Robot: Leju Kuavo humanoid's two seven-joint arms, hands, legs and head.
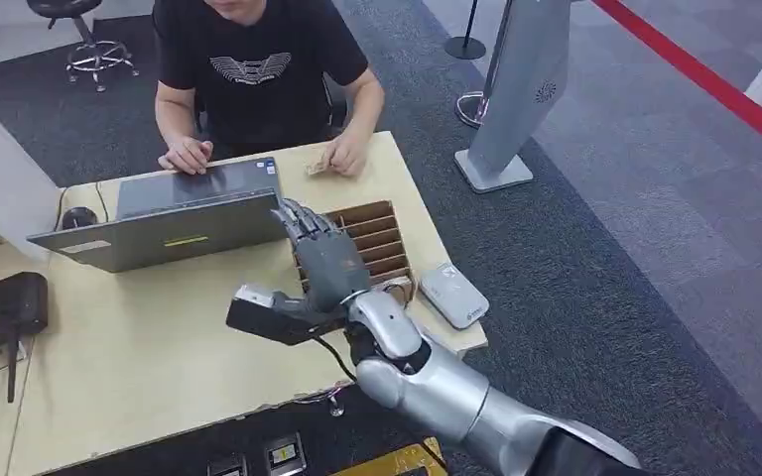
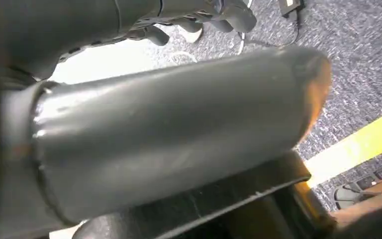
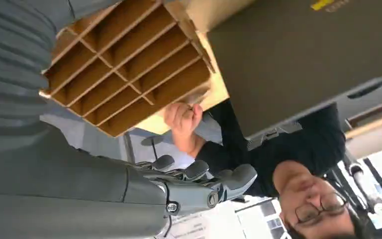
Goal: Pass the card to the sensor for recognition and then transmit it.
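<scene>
Card (image 1: 315, 168) is lying at twelve o'clock under the person's fingers while we are hovering our right hand (image 1: 319, 248), fingers spread and empty, over the wooden rack (image 1: 377, 238), risking clipping the laptop (image 1: 174, 213).

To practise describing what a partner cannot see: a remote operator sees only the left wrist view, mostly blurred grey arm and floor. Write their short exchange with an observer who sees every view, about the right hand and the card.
Operator: Where is the right hand?
Observer: The right hand hovers over the wooden rack on the table.
Operator: Is it holding the card?
Observer: No, it holds nothing. What looks like the card sits at the table's far edge, by the person's hand.
</scene>
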